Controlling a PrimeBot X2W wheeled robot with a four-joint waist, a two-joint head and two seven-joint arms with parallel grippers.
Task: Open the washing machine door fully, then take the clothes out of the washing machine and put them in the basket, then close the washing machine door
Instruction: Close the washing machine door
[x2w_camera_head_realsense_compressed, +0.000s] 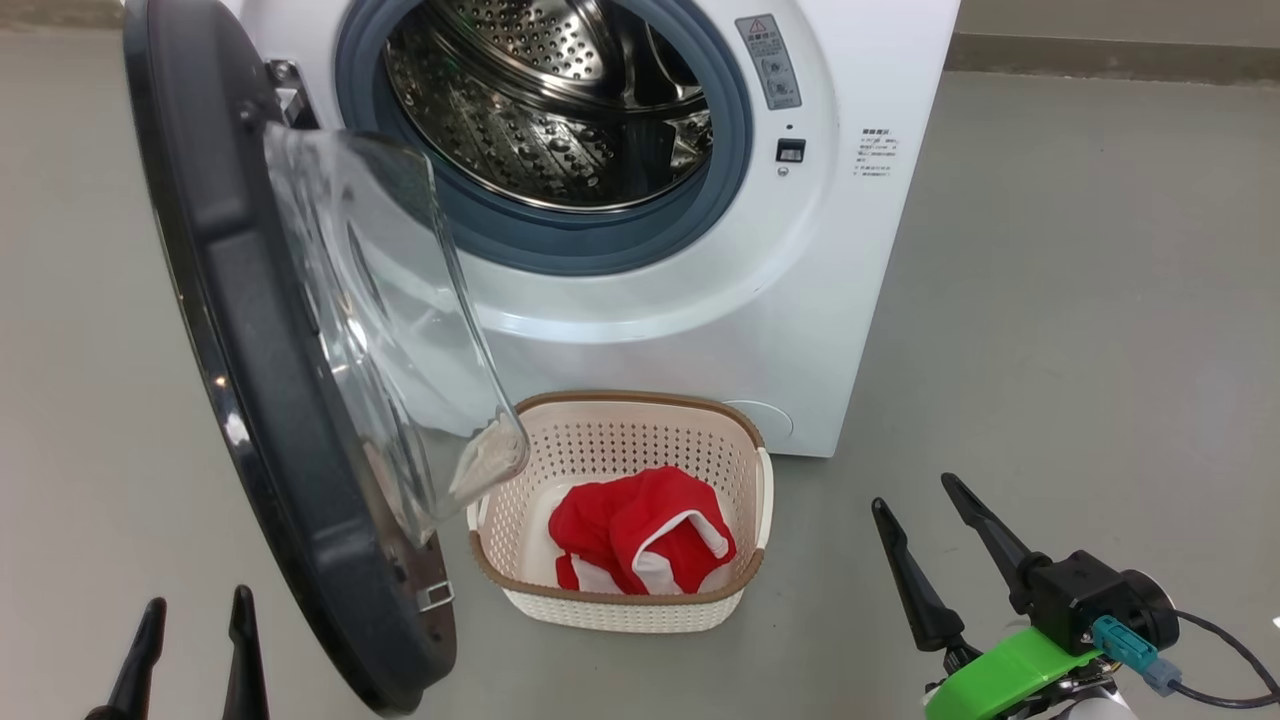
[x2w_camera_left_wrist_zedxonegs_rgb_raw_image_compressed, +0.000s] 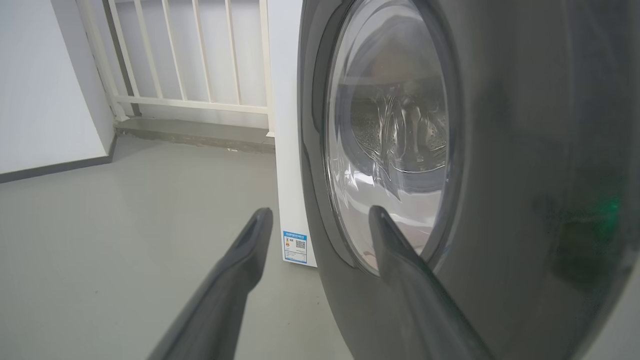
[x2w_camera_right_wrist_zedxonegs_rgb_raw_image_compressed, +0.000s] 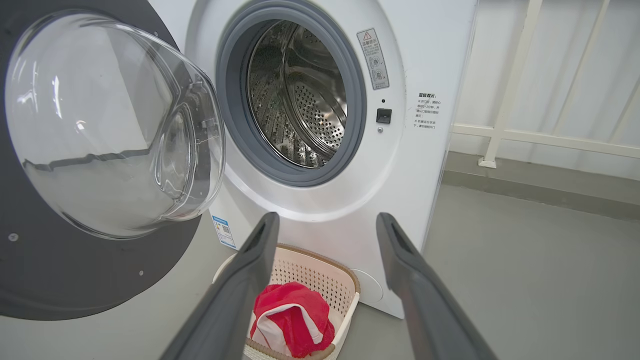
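Door (x2w_camera_head_realsense_compressed: 230, 330) stands open off the washer's (x2w_camera_head_realsense_compressed: 800, 300) left side, outer face just beside the nearer left tool (x2w_camera_head_realsense_compressed: 197, 602), wide and empty; right tool (x2w_camera_head_realsense_compressed: 915, 495) likewise, off its right; clothes (x2w_camera_head_realsense_compressed: 640, 530) in basket (x2w_camera_head_realsense_compressed: 620, 400) at its foot.

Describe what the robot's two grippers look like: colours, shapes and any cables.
Both grippers have two long, dark grey fingers that taper to slim points. Only the fingers of the left gripper show, with no markings visible. The right gripper has a black boxy body behind the fingers, a bright green plastic bracket beneath it, and a teal connector leading to a thin black cable.
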